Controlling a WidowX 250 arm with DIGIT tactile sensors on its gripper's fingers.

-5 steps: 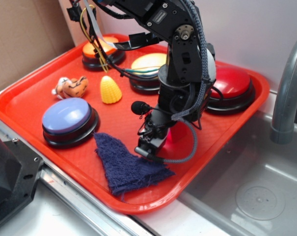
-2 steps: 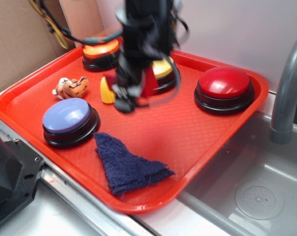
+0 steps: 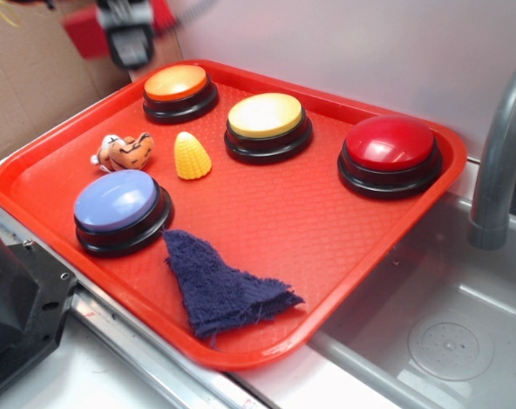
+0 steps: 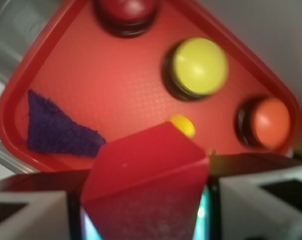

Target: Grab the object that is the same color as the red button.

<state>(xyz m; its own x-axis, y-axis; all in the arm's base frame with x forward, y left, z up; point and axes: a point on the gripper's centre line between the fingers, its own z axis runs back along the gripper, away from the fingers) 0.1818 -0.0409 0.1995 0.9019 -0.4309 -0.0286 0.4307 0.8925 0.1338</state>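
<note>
Blurring at top-left, fingers (image 4: 146, 210) clamping red wedge (image 4: 146, 180), arm cropped.

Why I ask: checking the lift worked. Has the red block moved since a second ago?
Yes. The red block, held in the pincer, has gone from beside the blue cloth up to the tray's far-left corner, above the orange button.

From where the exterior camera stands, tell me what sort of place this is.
Probably a toy kitchen sink set up as a robot test bench. A grey faucet stands over a sink basin, and beside it a red tray holds push buttons such as the red button. Cardboard backs the scene.
</note>
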